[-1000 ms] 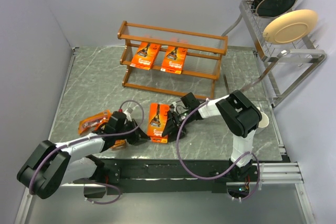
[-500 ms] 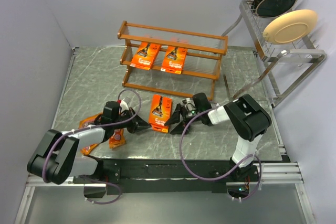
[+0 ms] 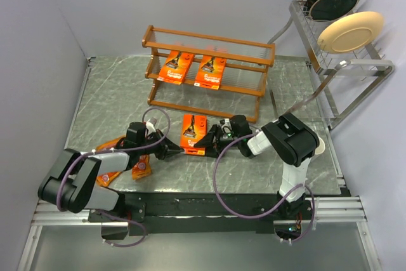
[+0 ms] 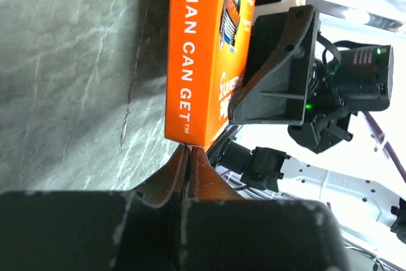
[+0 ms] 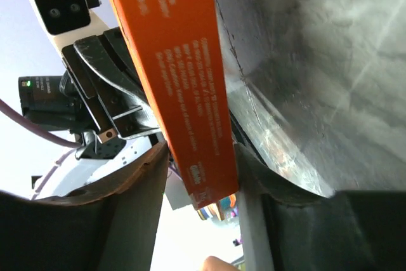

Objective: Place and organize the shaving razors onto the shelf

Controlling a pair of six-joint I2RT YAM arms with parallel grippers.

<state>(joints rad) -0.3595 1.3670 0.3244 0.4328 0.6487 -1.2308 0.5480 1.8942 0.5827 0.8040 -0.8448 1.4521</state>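
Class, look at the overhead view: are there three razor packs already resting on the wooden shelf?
No. Only two razor packs lie side by side on the shelf; a third stays down by the hands.

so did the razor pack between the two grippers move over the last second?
Yes. The razor pack went up the top view toward the shelf, away from the table's near edge.
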